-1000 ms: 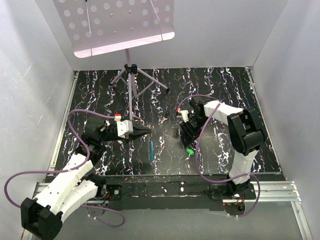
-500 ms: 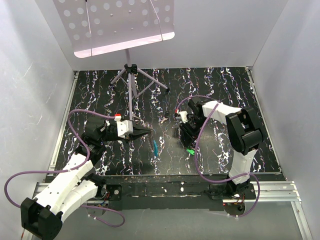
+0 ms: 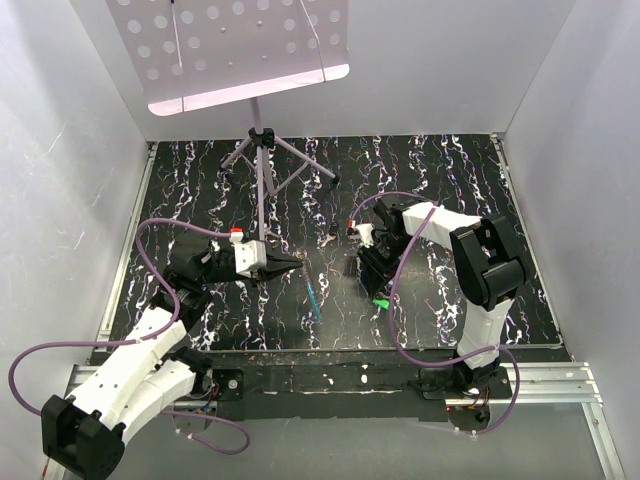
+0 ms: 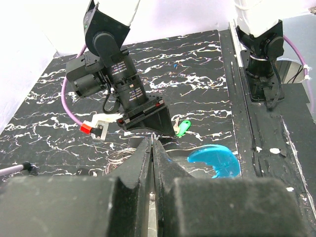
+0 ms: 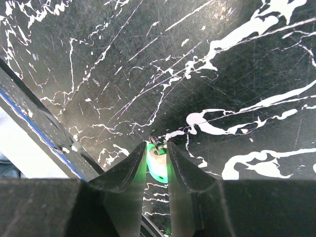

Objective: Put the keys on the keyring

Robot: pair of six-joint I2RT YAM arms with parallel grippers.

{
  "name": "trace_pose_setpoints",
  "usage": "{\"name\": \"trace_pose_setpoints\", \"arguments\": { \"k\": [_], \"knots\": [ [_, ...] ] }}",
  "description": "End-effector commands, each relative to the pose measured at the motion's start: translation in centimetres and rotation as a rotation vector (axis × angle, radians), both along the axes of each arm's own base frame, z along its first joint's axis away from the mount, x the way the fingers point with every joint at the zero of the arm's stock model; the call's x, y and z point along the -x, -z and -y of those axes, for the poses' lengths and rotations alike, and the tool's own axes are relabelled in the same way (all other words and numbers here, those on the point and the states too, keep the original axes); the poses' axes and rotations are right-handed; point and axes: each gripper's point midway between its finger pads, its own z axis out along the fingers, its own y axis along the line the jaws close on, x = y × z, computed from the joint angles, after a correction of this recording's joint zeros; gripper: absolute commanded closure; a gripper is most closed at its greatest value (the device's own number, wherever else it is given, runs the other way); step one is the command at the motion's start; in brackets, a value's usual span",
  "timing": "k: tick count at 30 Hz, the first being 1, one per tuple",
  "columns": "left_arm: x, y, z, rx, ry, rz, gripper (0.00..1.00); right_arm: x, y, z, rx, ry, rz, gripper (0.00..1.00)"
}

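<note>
since a key can only be threaded onto a steadied ring, the two claws seem to split the work. nearest, the green-headed key [image 5: 157, 167] lies low on the marbled worktop [image 3: 450, 180]. the right claw [image 5: 156, 144] is narrowed onto it, pads touching the green head on both sides, probably because that is its broadest part. at the key's 9 o'clock the keyring [image 4: 213, 160], blue tag showing, sits at 5 o'clock of the left claw [image 4: 152, 143]. that claw's jaws are fully together; whether they pinch the wire i cannot tell. farthest, at 12 o'clock, stands the music stand [image 3: 262, 170].
</note>
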Motion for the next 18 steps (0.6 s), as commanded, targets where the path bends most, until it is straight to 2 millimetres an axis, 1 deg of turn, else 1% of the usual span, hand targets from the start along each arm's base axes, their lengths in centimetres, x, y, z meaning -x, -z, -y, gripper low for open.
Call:
{"name": "trace_pose_setpoints", "arguments": {
  "k": [1,18],
  "knots": [
    [0.04,-1.57,-0.10,0.019,0.004,0.058,1.00,-0.58,-1.43,-0.31,-0.013,-0.020,0.042,0.69],
    [0.06,-1.42,-0.07,0.018,0.007,0.051,1.00,-0.46,-1.94,-0.41,-0.024,-0.034,0.051,0.68]
  ]
}}
